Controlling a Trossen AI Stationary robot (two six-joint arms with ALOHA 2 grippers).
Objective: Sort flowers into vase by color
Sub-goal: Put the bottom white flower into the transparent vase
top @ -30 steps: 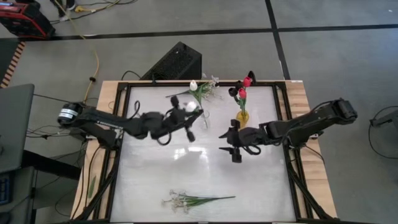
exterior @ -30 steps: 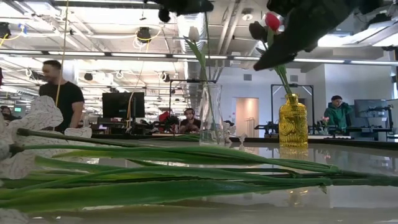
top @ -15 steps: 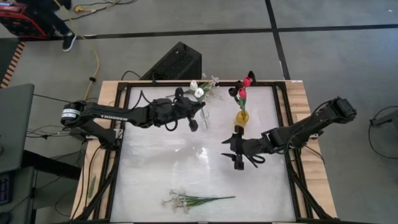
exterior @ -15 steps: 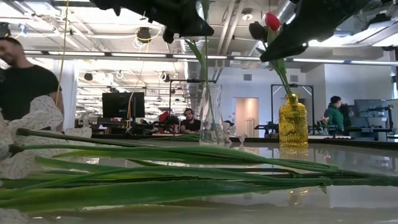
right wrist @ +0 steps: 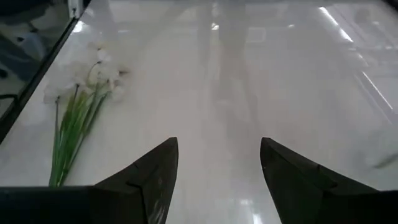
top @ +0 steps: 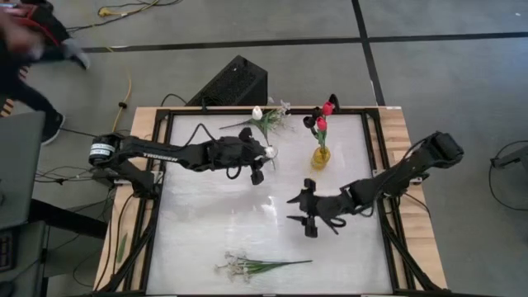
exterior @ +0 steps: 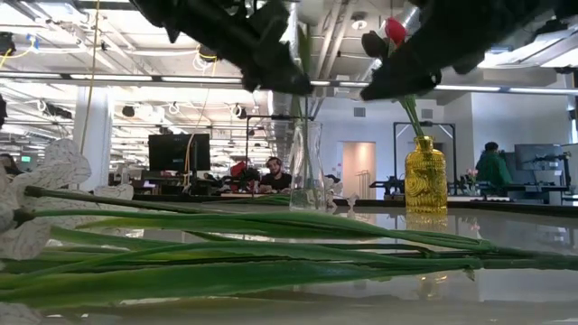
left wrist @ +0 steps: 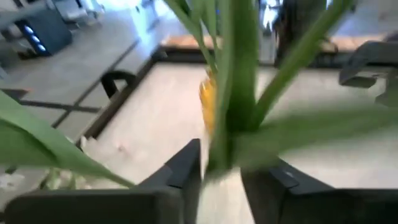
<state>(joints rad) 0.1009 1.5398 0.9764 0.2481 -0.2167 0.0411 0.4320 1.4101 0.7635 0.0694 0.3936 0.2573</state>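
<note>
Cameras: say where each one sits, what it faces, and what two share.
High: overhead, looking down; both arms, left tool, right tool.
Low: table height, facing the room; clear vase, yellow vase.
Left wrist: green stem between its fingers.
Right wrist: open fingers, white sprigs.
Shared: sprigs, also high.

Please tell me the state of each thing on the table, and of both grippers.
Clear vase: upright, holding white flowers.
Yellow vase: upright, holding red flowers.
White sprig: lying flat on the table.
Left gripper: fingers parted around a green stem.
Right gripper: open, empty.
</note>
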